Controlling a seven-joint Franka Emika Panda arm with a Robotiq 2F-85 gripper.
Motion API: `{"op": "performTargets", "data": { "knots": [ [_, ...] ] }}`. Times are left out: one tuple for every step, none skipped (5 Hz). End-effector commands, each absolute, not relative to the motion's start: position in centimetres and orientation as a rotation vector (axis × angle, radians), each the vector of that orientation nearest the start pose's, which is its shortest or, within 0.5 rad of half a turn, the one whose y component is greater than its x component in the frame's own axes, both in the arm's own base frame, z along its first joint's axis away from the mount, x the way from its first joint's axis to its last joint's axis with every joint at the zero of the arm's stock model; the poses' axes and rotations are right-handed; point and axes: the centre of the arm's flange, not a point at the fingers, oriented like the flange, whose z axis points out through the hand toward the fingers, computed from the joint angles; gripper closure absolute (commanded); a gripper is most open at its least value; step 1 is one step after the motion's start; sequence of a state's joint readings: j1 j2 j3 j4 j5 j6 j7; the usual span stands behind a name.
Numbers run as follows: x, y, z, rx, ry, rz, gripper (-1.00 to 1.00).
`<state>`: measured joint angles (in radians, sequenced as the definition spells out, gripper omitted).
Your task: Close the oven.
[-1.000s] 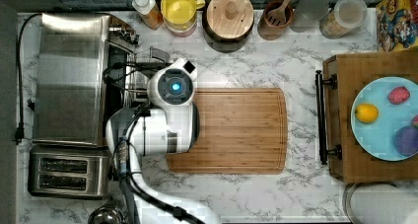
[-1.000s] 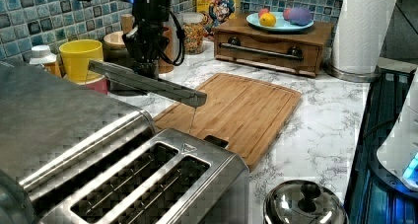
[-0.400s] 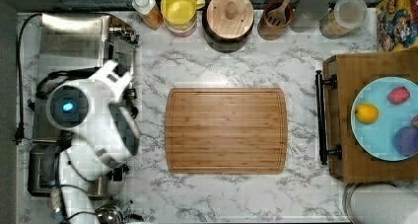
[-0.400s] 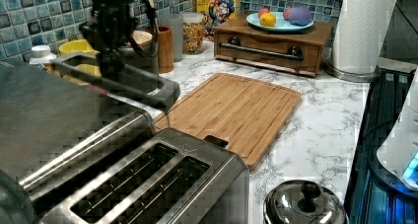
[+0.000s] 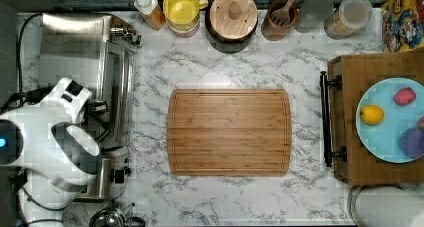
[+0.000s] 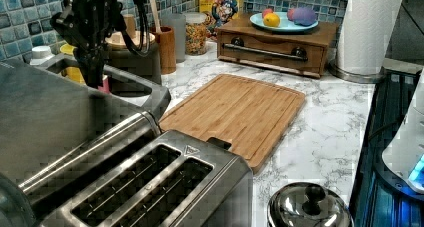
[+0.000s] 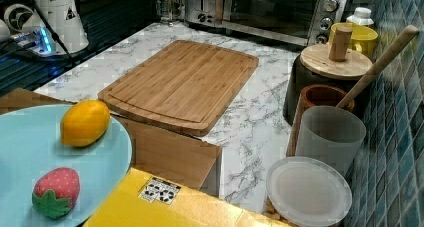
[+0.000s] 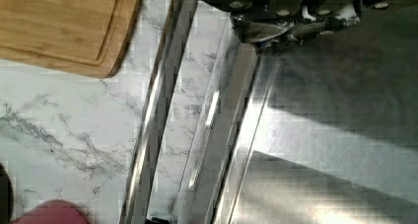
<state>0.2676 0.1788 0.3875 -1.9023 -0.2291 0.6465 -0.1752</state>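
Observation:
The oven [image 5: 70,52] is a boxy steel unit on the top view's left, and it also stands at the back of the counter in the right view [image 7: 280,9]. Its glass door [image 5: 119,87] is raised upright against the front, and its bar handle [image 8: 157,110] runs beside the marble. I cannot tell whether the door is fully seated. My gripper [image 6: 94,79] hangs point-down over the door's top edge and the oven's roof [image 8: 325,160]. It sits in the top view [image 5: 97,109] just ahead of the white arm [image 5: 45,137], and in the wrist view [image 8: 291,24].
A two-slot toaster [image 6: 150,187] stands next to the oven. A bamboo cutting board [image 5: 229,132] lies mid-counter. Jars and a yellow mug [image 5: 182,9] line the tiled back wall. A wooden box [image 5: 345,137] carries a blue plate with fruit. A pot lid [image 6: 307,207] sits near the front.
The arm swung from over the cutting board's edge to above the oven on the top view's left. The door, already partly raised a second ago, now stands upright.

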Motion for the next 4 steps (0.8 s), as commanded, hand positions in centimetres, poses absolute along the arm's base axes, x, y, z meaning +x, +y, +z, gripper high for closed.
{"op": "performTargets", "data": {
  "knots": [
    [48.50,35.73,55.53,-2.984,-0.038,-0.498,1.00],
    [48.50,35.72,55.53,-2.984,-0.038,-0.498,1.00],
    [48.49,35.74,55.52,-2.984,-0.039,-0.498,1.00],
    [48.49,35.74,55.53,-2.984,-0.039,-0.498,1.00]
  ]
}}
